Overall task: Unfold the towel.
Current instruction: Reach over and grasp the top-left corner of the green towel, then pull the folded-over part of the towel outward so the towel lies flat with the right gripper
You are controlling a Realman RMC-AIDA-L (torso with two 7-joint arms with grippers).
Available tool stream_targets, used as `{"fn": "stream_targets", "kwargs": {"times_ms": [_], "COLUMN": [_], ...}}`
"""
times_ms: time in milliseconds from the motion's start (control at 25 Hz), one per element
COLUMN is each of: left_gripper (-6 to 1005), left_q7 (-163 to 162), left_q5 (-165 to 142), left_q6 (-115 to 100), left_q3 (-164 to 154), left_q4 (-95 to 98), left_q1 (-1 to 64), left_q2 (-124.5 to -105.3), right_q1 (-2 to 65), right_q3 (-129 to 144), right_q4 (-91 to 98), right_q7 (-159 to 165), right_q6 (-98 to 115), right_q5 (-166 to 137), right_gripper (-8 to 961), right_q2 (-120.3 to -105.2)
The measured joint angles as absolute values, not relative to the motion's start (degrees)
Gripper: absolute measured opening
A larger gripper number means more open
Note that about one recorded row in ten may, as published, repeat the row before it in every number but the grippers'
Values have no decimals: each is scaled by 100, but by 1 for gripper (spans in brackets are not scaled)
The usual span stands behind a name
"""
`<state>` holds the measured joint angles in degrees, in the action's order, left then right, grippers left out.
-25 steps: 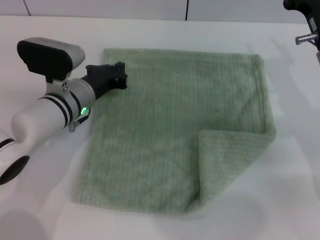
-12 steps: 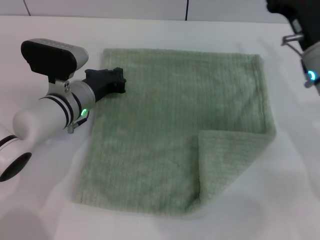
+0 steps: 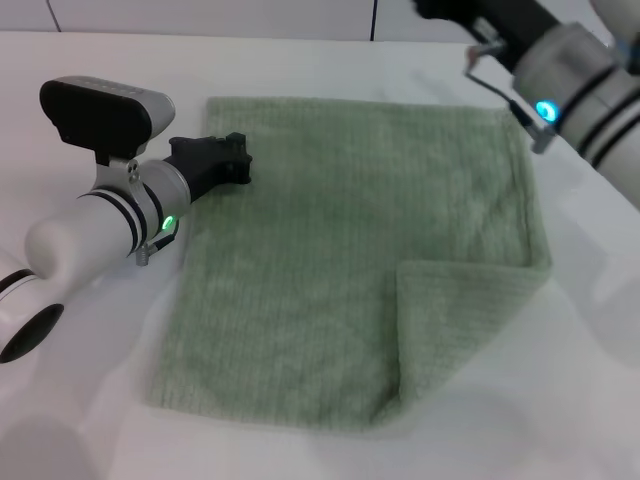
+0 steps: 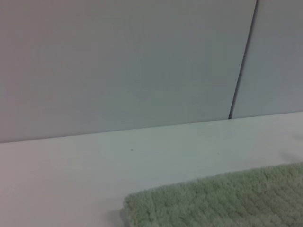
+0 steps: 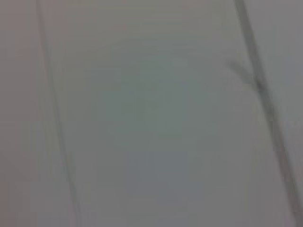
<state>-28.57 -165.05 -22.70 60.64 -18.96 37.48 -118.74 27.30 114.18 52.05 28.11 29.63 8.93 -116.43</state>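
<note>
1. The left gripper (image 3: 238,160) lay low at the towel's (image 3: 340,230) left edge, toward 10 o'clock of the cloth, its black tip resting on or just over the hem; I could not tell whether its jaws were parted or closed. It read as pinning or holding that side.
2. The towel lay mid-table (image 3: 80,400), spread nearly flat, its far-left corner also visible in the left wrist view. One part remained doubled: the folded corner (image 3: 465,320) at about 4 o'clock, turned back over the cloth.
3. So the job looked mostly done, with that flap the last step. The next move would call for a pinch on the flap's free edge only, then a pull outward toward 4 o'clock while the left side stayed anchored.
4. The right gripper (image 3: 450,10) hung above the towel's far edge near 1 o'clock, well apart from the flap, its tip cut off by the frame; jaw state could not be told. The right wrist view showed only blank wall.
5. Nothing else stood on the table, so no obstacle blocked the reach; catching both layers was the likely risk.
</note>
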Motion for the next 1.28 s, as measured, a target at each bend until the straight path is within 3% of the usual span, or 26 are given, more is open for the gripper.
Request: {"fn": "stream_targets", "kwargs": {"times_ms": [240,560,840,1120,1280], "left_gripper": [-2,-2,-2,-2,-2], "left_q7": [-2857,-2856,-2856,-2856,-2856], "left_q5": [-16505,-16506,-16506,-16506,-16506], "left_q6": [-2271,-2267,-2267,-2266,-2274], "left_q3": [6065,6065,6054,6064,6064], "left_q4": [-1898,-1915,-1921,-1925,-1925], "left_q1": [3762,3764,3771,3771,3771], "left_q2": [-11874,-11874,-11874,-11874,-11874], "right_q1": [2774,2863,2880,2988,3196], "right_q3": [11538,11632,11005,9631,8817], "right_q4": [6708,7819,8127,8288,8249], "right_q7": [3983,3678,1731,-767,-1900], "right_q6": [823,-1233,-2176,-3951,-5360], "right_q5": [-753,-637,1373,3608,4652], "right_gripper": [700,700,700,700,700], "right_q2": [-11615,-11657,-11690,-11873,-11883]}}
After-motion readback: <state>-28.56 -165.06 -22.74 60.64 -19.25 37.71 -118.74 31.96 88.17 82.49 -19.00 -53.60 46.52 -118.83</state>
